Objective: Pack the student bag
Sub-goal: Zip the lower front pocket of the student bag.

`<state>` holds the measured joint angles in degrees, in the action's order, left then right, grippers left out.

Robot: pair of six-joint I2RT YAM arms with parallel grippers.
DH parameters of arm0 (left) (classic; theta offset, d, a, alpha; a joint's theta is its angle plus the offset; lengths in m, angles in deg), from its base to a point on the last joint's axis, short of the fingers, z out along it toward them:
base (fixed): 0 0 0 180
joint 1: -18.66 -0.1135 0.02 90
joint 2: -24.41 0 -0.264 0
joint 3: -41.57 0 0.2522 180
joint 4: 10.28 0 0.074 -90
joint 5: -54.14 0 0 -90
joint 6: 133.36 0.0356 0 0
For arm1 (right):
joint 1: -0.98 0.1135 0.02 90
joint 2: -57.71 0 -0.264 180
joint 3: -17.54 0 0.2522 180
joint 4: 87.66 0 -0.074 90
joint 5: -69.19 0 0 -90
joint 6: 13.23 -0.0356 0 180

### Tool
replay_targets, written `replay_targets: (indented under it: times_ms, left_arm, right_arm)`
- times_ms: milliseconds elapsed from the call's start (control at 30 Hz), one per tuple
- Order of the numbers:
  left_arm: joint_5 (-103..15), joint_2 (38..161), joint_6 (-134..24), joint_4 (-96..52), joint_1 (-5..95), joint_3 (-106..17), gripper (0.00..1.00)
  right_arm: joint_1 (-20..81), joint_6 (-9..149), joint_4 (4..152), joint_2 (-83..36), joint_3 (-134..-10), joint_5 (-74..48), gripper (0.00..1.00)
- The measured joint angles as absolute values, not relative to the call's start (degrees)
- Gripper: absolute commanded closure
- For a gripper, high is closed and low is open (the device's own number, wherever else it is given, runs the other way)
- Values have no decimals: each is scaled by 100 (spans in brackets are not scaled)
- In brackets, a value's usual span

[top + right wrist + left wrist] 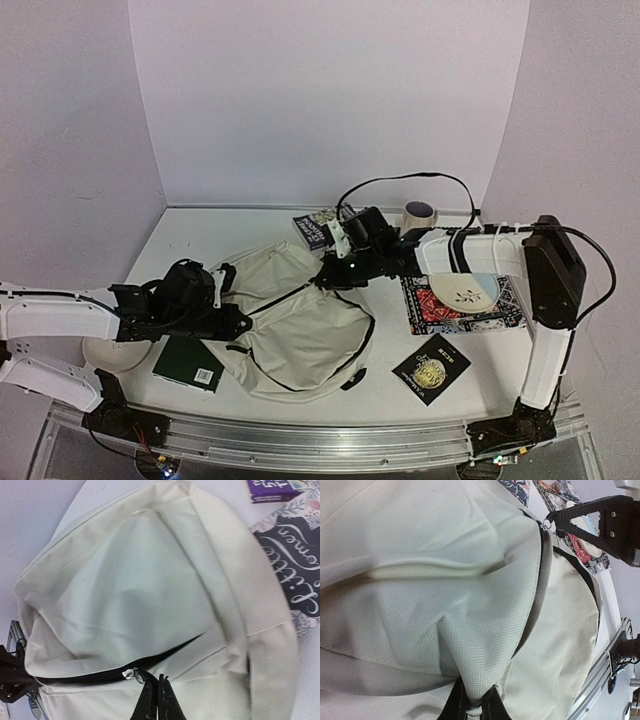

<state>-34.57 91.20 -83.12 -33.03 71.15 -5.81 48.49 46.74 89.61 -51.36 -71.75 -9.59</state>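
Student bag (300,320): cream, flat at centre frame, zipper axis running lower left to upper right. Left gripper (475,707) clamped on fabric, lower-left end. Right gripper (154,692) closed, apparently pinching zipper pull (131,674), upper-right end.

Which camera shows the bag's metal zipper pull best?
The right wrist view: the zipper pull shines close-up beside the shut right gripper, on the student bag. The left wrist view shows only a far glint; the top view, nothing discernible.

Left fingers (456,706) pinched together, right fingers (146,702) closed.
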Motion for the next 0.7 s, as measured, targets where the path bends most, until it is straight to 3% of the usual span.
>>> replay_targets:
  times_ms: [700]
  left_arm:
    - [-3093, 8097, -8680, -3696, 7122, -239, 100]
  right_arm:
    - [4211, 5075, 8901, -5609, -7415, -262, 100]
